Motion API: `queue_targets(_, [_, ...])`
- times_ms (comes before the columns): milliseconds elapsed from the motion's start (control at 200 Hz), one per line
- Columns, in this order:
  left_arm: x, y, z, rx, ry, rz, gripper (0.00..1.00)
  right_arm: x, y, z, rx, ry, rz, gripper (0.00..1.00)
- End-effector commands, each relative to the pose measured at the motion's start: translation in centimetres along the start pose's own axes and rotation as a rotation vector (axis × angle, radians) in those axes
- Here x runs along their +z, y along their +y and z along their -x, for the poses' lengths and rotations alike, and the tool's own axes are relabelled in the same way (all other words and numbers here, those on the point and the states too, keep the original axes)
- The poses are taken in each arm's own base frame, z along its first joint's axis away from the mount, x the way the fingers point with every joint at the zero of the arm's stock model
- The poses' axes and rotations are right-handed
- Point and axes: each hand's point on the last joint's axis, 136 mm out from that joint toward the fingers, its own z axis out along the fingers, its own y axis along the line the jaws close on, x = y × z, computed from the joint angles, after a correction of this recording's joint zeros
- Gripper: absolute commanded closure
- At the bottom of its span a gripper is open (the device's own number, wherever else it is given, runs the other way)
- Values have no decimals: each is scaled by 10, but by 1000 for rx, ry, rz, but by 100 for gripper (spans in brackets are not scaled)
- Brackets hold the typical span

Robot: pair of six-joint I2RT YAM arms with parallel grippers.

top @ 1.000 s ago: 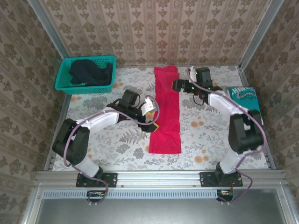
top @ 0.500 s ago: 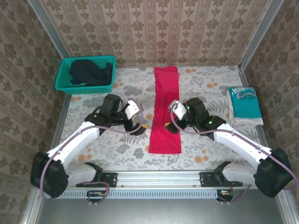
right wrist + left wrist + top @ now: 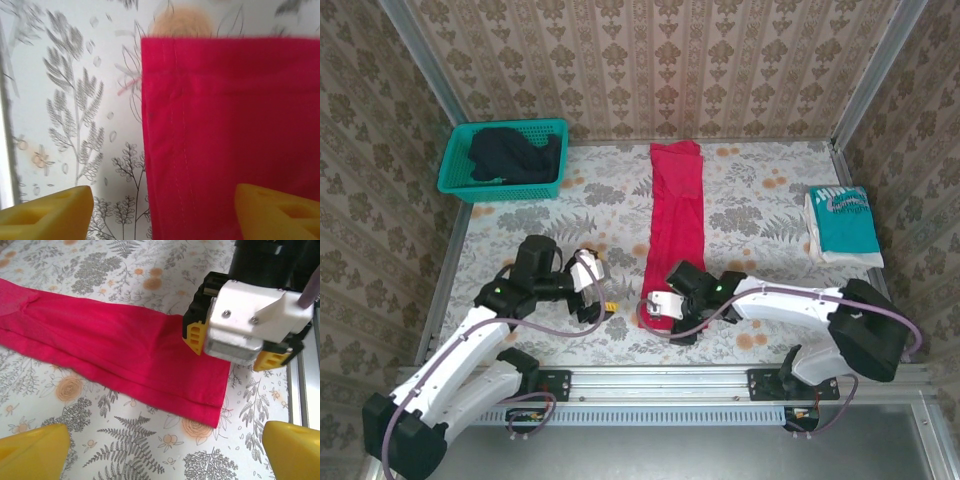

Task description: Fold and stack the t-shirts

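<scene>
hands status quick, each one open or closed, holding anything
Left hand: open, holding nothing.
Right hand: open, over the red t-shirt's edge, holding nothing.

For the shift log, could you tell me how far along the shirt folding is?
Done: the teal shirt lies folded on the right. In hand: the red shirt is a long strip, the right gripper and left gripper open by its near end. Left: the dark shirt in the basket, and stacking.
</scene>
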Motion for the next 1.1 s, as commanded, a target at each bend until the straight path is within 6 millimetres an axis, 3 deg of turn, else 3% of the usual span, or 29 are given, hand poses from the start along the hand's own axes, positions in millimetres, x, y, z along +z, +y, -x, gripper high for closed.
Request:
queue_targets(0, [3, -7, -11, 15, 9, -28, 0, 9, -3, -14, -38, 96, -9, 31])
queue_targets(280, [5, -5, -21, 6, 31, -15, 0, 24, -7, -24, -55, 161, -11, 43])
queue_targets(570, [6, -2, -26, 10, 43, -1, 0, 31, -3, -35, -62, 201, 1, 86])
queue_targets(615, [6, -3, -27, 14, 48, -5, 0, 27, -1, -34, -69, 195, 5, 100])
queue_targets(840, [5, -4, -17, 64, 18, -20, 0, -18, -3, -13, -60, 109, 39, 100])
queue_targets(940, [5, -5, -9, 72, -8, -41, 0, -41, -23, -5, -56, 69, 7, 100])
queue_targets(1095, [7, -3, 0, 103, -26, -62, 0, -66, -73, 5, -69, 68, -84, 100])
